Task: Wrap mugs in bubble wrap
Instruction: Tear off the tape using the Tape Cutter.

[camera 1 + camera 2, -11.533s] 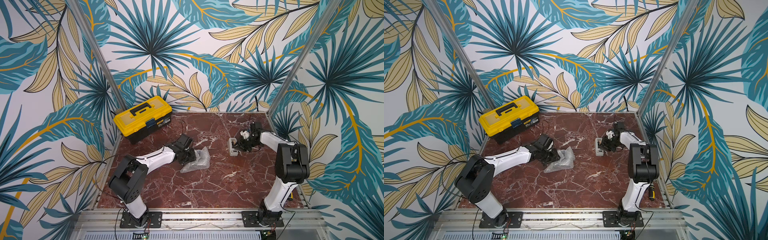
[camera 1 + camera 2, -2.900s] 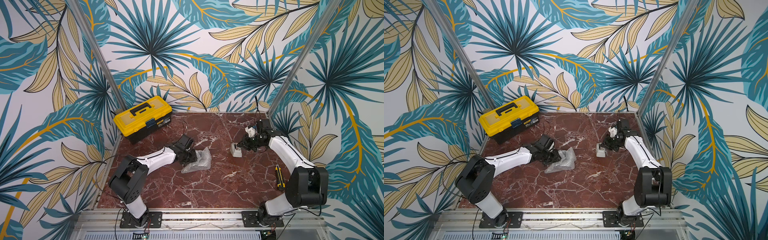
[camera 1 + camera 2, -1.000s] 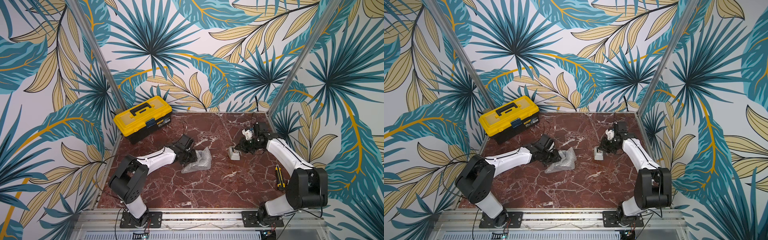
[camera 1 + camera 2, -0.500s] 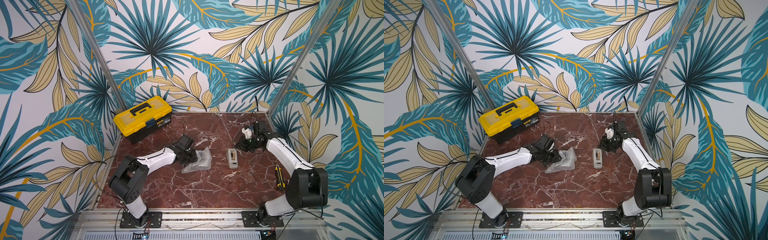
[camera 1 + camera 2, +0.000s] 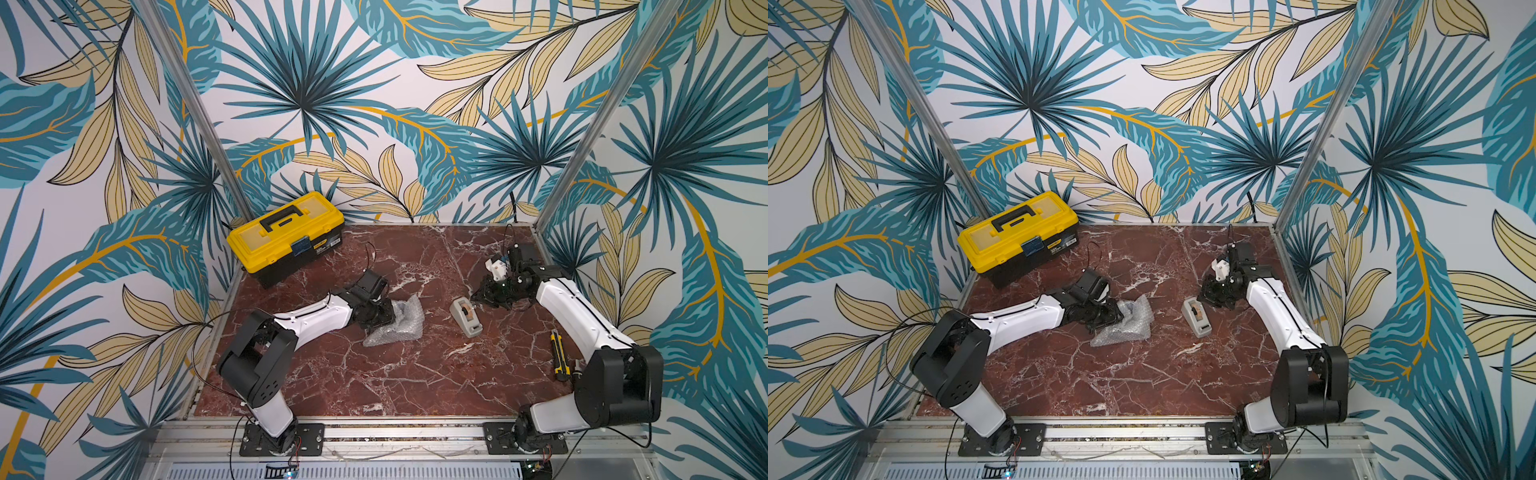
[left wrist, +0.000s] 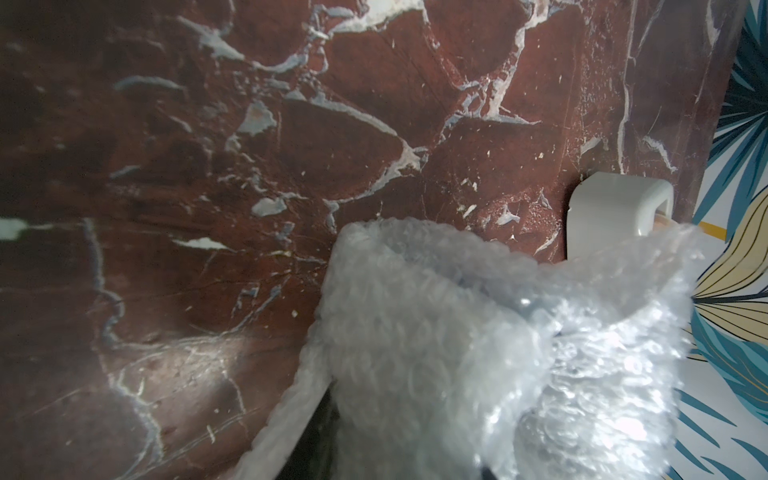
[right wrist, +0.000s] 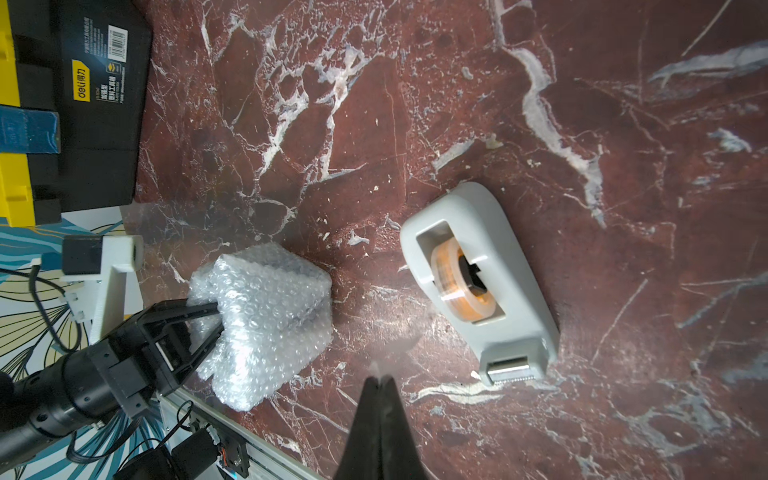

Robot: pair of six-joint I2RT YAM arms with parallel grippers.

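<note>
The bubble wrap (image 5: 395, 322) (image 5: 1123, 320) lies bunched into a bundle at the table's middle left. My left gripper (image 5: 384, 322) (image 7: 212, 328) is shut on its edge, and its fingers (image 7: 199, 311) clamp the sheet. The mug is hidden inside the wrap; only a dark patch (image 6: 524, 309) shows through. In the left wrist view the wrap (image 6: 457, 353) covers the jaws. My right gripper (image 5: 473, 297) (image 5: 1202, 297) (image 7: 380, 376) is shut, hovering just right of the bundle, with a faint pale smudge at its tips.
A grey tape dispenser (image 5: 466, 318) (image 5: 1197, 318) (image 7: 478, 282) stands on its base between the two grippers. A yellow toolbox (image 5: 286, 237) (image 5: 1017, 237) stands at the back left. A yellow-black utility knife (image 5: 559, 355) lies near the right edge.
The tape dispenser has shifted toward the front and turned. The right gripper has drawn back toward the right. The left arm and bundle have not moved.
</note>
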